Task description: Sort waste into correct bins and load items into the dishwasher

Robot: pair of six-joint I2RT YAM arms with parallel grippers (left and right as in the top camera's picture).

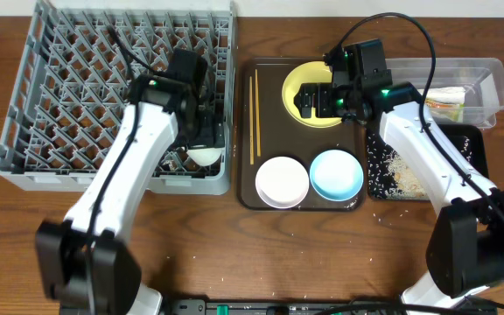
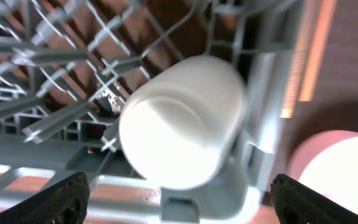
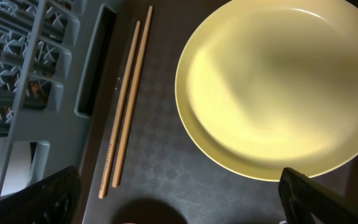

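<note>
Surface: brown wooden table point(image 1: 234, 254). Grey dish rack point(image 1: 77, 87) at left, dark brown tray point(image 1: 269, 131) in the centre, clear tub point(image 1: 488, 74) and black tray point(image 1: 475, 140) at right. Rice scraps point(image 1: 396, 171) lie in the black tray; a wrapper point(image 1: 449, 105) is in the tub.

On the brown tray: chopsticks point(image 1: 253, 118) along the left edge, yellow plate point(image 1: 300, 83) at the back, white bowl point(image 1: 283, 181) and light blue bowl point(image 1: 336, 173) at the front.

Left gripper point(image 2: 182, 205): fingers spread wide, holding nothing. Small white cup point(image 2: 179, 121) lies on its side in the rack's near right corner, between the fingers and apart from both.

Right gripper point(image 3: 185, 202): fingers spread wide, empty, over the plate. They do not touch it.
</note>
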